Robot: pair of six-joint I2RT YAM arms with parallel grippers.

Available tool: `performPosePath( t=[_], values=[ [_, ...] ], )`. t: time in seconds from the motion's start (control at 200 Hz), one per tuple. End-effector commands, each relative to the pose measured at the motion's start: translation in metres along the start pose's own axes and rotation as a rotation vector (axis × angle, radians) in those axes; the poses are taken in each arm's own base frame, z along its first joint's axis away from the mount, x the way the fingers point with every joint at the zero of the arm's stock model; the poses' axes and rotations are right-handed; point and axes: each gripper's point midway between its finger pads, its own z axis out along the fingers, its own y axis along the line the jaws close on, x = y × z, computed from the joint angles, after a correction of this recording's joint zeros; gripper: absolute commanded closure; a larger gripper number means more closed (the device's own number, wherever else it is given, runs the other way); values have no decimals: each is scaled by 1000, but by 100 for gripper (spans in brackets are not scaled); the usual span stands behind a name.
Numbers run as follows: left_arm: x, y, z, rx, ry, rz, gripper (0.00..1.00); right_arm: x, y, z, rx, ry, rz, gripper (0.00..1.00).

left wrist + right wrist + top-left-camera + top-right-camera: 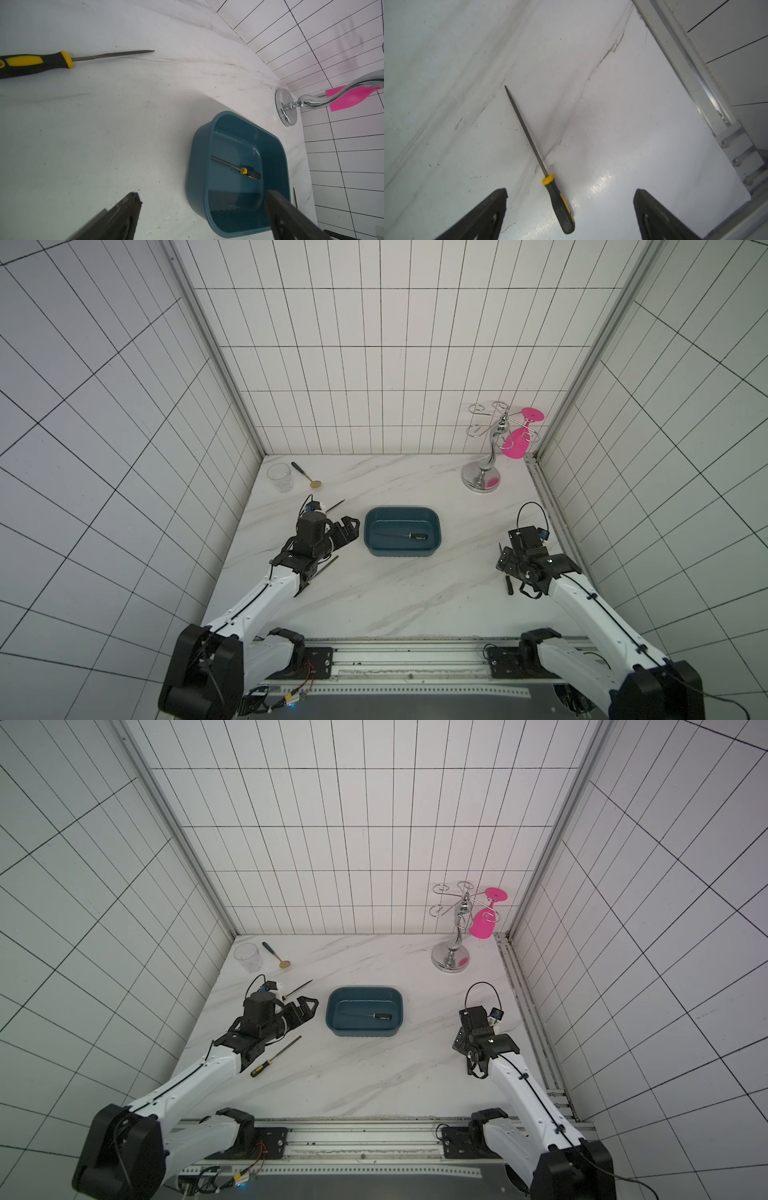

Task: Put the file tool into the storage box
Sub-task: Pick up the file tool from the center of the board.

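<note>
Now the left gripper (pixel 350 531) stands spread wide and empty, just off the box (pixel 400 552) at its 9 o'clock, tips toward the box wall but apart from it. Its wrist view shows both fingers (pixel 124 212) far apart.

The right gripper (pixel 504 565) is spread too and holds nothing, at the box's 4 o'clock. It hangs over the right file (pixel 529 137), which lies flat on the table (pixel 415 605) between the fingers (pixel 483 214), clear of both.

Inside the box the boxed file (pixel 402 536) lies flat on the floor, handle toward 3 o'clock, tip toward 9.

Two more lie on the table by the left arm. The near file (pixel 277 1055) is at the box's 8 o'clock, handle toward 7. The far file (pixel 301 987) is at 10 o'clock, with only its blade clear of the wrist.

Farther out at 10 o'clock sit a glass (pixel 279 477) and a spoon (pixel 307 476). At 2 o'clock is a stand (pixel 482 479) with a pink goblet (pixel 515 443) hung on it.
</note>
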Motion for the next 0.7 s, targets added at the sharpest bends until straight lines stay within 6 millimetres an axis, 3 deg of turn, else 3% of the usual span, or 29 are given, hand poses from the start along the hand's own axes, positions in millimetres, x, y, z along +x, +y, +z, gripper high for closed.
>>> performPosePath(
  t=[0.0, 0.085, 0.44, 0.696],
  values=[
    [-5, -7, -7, 5, -10, 40, 2, 12, 3, 10, -22, 50, 12, 1],
    [-6, -4, -11, -3, -27, 43, 2, 20, 17, 15, -90, 92, -23, 3],
    [-7, -15, -25, 41, -29, 37, 2, 31, 19, 31, -48, 181, -41, 4],
    [-10, -17, -36, 39, -56, 47, 2, 36, 36, 38, -110, 234, -59, 8]
  ],
)
